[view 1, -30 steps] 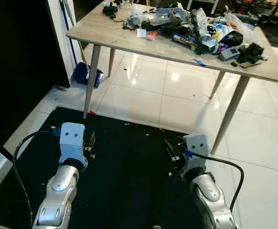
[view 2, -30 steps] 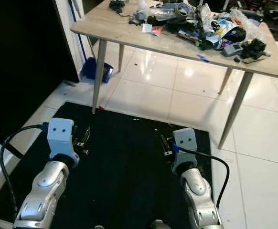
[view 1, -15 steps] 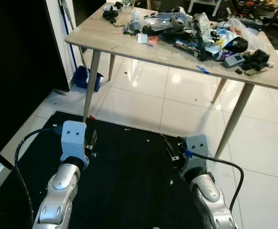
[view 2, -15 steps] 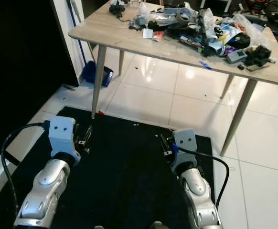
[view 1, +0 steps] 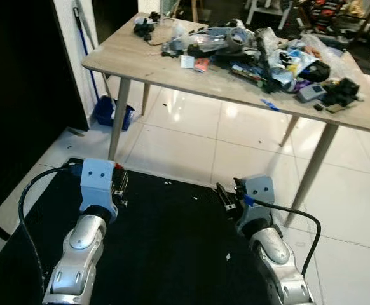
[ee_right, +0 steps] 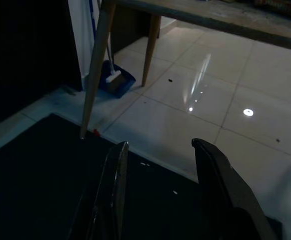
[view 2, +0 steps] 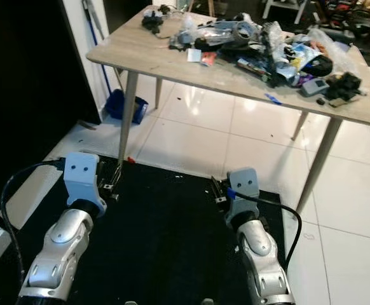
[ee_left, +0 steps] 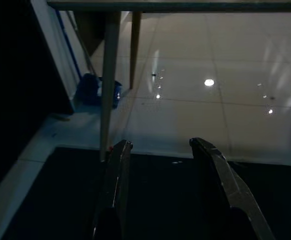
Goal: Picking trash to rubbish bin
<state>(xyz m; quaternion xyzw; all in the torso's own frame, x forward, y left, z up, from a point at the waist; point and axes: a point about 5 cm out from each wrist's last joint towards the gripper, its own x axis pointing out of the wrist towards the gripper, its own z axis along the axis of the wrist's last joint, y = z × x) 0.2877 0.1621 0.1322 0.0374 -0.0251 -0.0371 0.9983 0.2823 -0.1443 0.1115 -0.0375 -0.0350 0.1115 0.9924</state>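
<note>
A heap of trash (view 1: 261,47), with wrappers, plastic bags and dark bits, covers the far half of a light wooden table (view 1: 128,54). Both arms are held low over a black mat (view 1: 166,248), well short of the table. My left gripper (ee_left: 159,150) is open with nothing between its fingers (ee_left: 116,175). My right gripper (ee_right: 158,150) is open and empty too, pointing toward the tiled floor under the table.
A blue dustpan with a broom (view 1: 113,109) leans by the white wall at the table's left legs. Glossy white tiles (view 1: 191,127) lie under and beyond the table. A dark doorway (view 1: 20,95) stands at the left. Small crumbs dot the mat's far edge.
The whole view has shifted: the table now sits nearer and lower in the picture, so the camera has moved forward. Both grippers keep their open pose.
</note>
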